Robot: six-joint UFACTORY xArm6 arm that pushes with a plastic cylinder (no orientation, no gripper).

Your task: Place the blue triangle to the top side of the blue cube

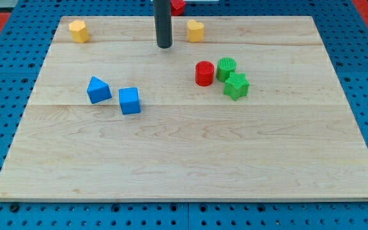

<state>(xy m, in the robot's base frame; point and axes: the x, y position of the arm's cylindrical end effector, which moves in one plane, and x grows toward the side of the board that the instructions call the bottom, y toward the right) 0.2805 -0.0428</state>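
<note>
The blue triangle [98, 89] lies on the wooden board at the view's left of centre. The blue cube [130, 100] sits just to its right and slightly lower, nearly touching it. My tip [164, 46] is near the view's top centre, well above and to the right of both blue blocks, touching neither. The dark rod rises out of the view's top.
A yellow hexagon-like block [78, 30] sits at the top left and a yellow heart-like block [195, 30] right of my tip. A red cylinder [204, 73], a green cylinder [226, 68] and a green star [236, 85] cluster right of centre. A red block [178, 6] shows at the top edge.
</note>
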